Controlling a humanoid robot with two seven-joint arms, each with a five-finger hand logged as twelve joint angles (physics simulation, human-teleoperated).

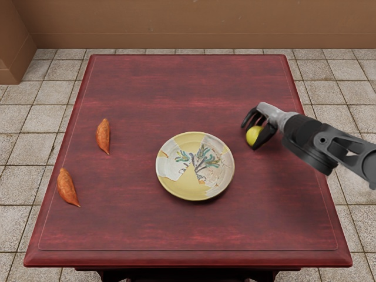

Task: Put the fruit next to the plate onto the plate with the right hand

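Observation:
A small yellow fruit (252, 135) lies on the red table just right of the plate (176, 181), a yellow dish with a floral pattern at the table's middle. My right hand (256, 125) reaches in from the right edge, and its dark fingers (264, 135) curl around the fruit from above and from the right. The fruit still seems to rest on the tabletop, a few centimetres from the plate's rim. The left arm does not show.
Two orange sweet potatoes lie on the table's left side, one (103, 136) nearer the middle and another (67, 187) by the left edge. The table (188, 88) stands on a tiled floor, with a brown wall behind.

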